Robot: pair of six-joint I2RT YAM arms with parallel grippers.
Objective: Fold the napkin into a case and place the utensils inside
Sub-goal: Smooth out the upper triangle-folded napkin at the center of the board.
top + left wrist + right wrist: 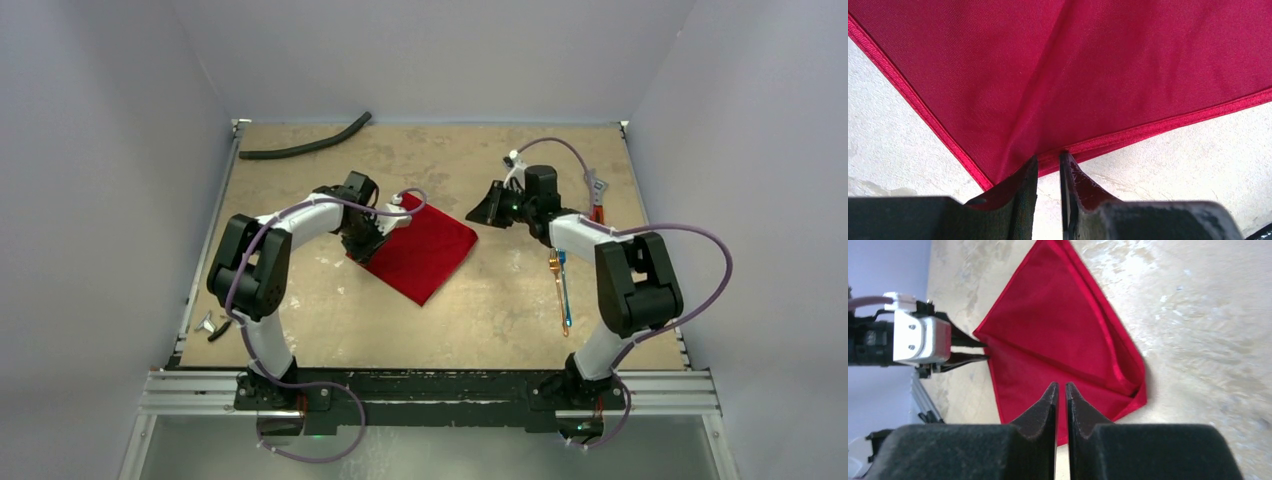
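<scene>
Your left gripper (1049, 160) reaches in low from the left, its tips at the left corner of the napkin (425, 250). Its jaws stand a thin slit apart, and you cannot tell whether they pinch the hem. Your right gripper (1061, 387) hovers raised near the napkin's right corner, jaws barely parted and clear of the cloth. The napkin lies folded flat mid-table (480, 320). The utensils (561, 290) lie on the bare surface, well apart to its right.

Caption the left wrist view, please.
Left jaws nearly closed at a corner of the red napkin on the table.
</scene>
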